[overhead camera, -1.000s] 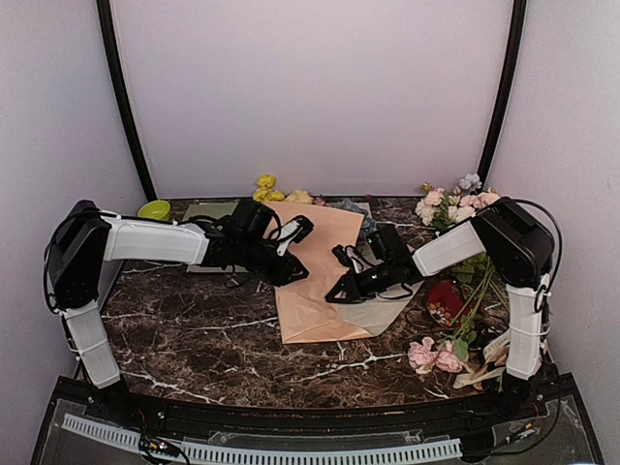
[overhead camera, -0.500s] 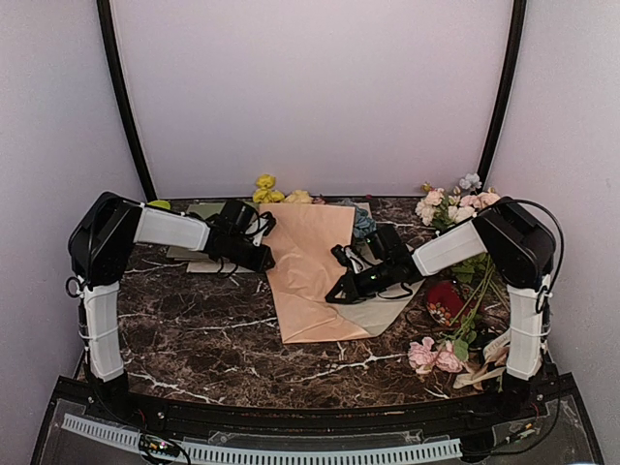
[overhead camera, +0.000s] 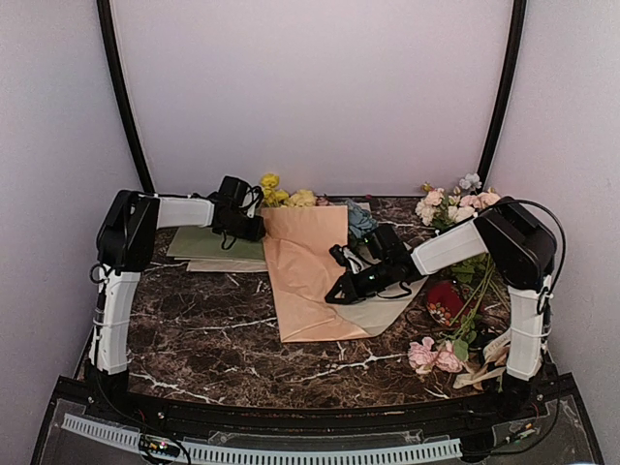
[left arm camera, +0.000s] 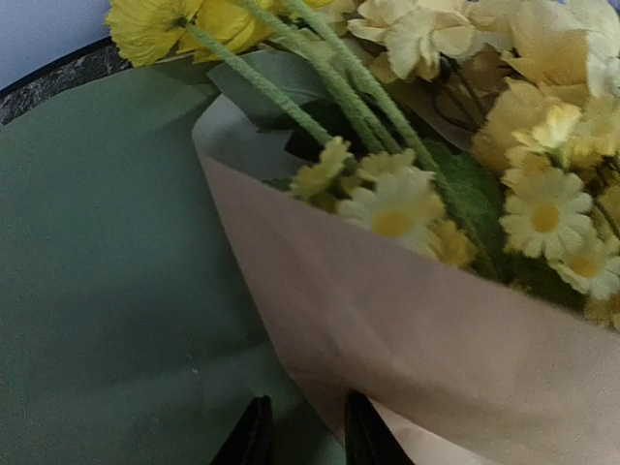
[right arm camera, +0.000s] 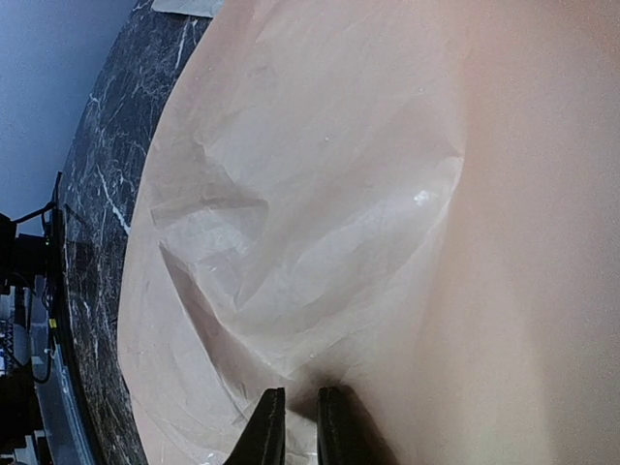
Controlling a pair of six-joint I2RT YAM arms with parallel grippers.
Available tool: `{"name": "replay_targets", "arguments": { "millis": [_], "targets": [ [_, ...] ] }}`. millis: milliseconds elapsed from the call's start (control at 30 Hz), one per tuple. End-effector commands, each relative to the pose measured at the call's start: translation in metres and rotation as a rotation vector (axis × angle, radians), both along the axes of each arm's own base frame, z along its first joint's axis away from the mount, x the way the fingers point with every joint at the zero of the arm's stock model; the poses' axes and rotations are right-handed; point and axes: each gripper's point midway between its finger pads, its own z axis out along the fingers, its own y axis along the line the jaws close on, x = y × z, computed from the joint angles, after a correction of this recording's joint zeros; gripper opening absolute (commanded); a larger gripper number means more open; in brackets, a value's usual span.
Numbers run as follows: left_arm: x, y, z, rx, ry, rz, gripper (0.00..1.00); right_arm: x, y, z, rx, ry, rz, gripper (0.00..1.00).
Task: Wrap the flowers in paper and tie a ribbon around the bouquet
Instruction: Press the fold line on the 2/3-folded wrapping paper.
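**Operator:** Which step am I on?

**Spotter:** Wrapping, as I read it. The paper lies mid-surface, peach face up, folded over the stems. The flowers poke out of its far, wide end, with yellow heads above the paper's lip.

**Operator:** And my grippers?

**Spotter:** Your right gripper has its fingers almost together. The creases in the paper run to the spot between them, so it looks to be pinching a fold low on the wrap. Your left gripper is slightly spread with nothing between the fingers. It hangs over the green sheet, just beside the paper's left edge at the flower end.

**Operator:** What does the next move call for?

**Spotter:** My judgement is that the cone isn't closed yet. You'd want the left gripper to catch that free edge and draw it across the flower heads while the right pins its fold. The sheet is thin, so take only the peach edge. Don't pick up the green sheet beneath it, and don't crush the blossoms right beside it. I can't find the ribbon in any view, so tying comes later.
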Motion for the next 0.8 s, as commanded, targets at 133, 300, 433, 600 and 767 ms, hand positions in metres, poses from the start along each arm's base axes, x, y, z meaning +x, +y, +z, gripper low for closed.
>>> {"name": "replay_targets", "arguments": {
  "millis": [133, 300, 433, 600, 767],
  "targets": [
    [0.058, 0.067, 0.01, 0.094, 0.014, 0.215, 0.26, -0.032, -0.037, -0.055, -0.223, 0.131, -0.038, 0.14],
    [0.07, 0.064, 0.052, 0.079, -0.07, 0.169, 0.26, -0.034, -0.037, -0.056, -0.227, 0.134, -0.034, 0.14],
    [0.039, 0.029, 0.112, 0.092, -0.168, 0.055, 0.24, -0.033, -0.036, -0.058, -0.222, 0.137, -0.035, 0.14],
    [-0.071, -0.049, 0.125, 0.039, -0.249, -0.213, 0.25, -0.032, -0.033, -0.057, -0.212, 0.136, -0.036, 0.14],
    [-0.152, -0.069, 0.084, -0.176, -0.082, -0.288, 0.23, -0.032, -0.031, -0.059, -0.212, 0.143, -0.027, 0.14]
  ]
}}
